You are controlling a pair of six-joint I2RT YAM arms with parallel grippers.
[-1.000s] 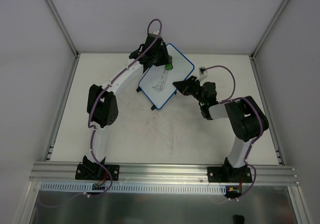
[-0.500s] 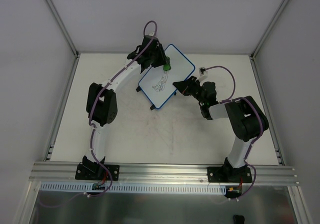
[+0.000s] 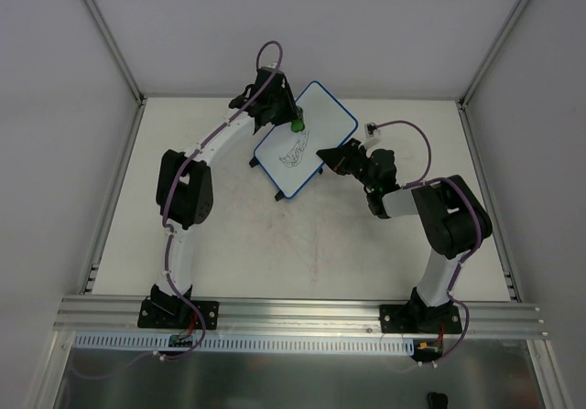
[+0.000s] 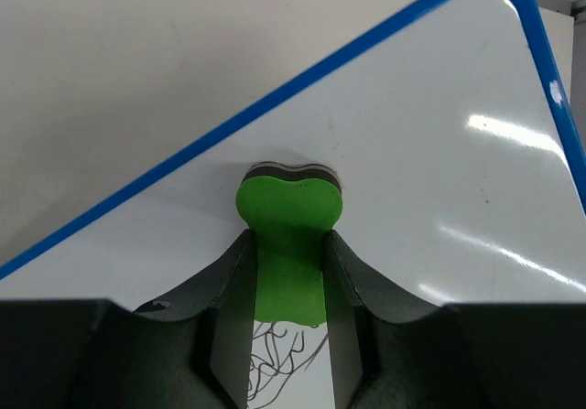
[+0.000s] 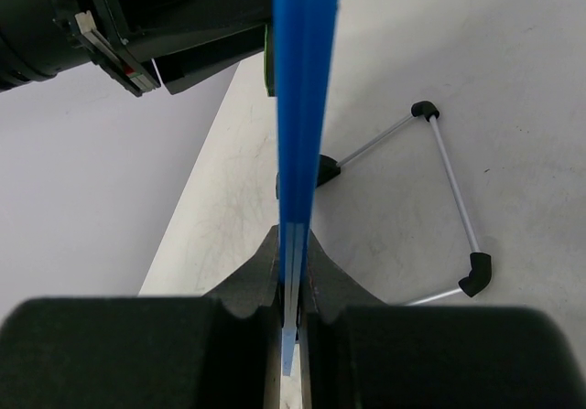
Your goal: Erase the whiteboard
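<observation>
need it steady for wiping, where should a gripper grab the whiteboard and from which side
Grip the whiteboard by its blue frame edge, edge-on from the right, one finger on each face. It is thin and flat, so the rim fits between the jaws, and the face is left free for the eraser in the left gripper. The right gripper is shut on that edge.

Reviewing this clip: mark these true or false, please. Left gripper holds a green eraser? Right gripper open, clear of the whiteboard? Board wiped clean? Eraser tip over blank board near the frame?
1. The left gripper is shut on a green eraser. True.
2. The right gripper is open, clear of the whiteboard. False: it is shut on the board's edge.
3. The whiteboard is wiped clean. False: a black scribble is on it.
4. The eraser's tip lies over blank board near the blue frame. True.
</observation>
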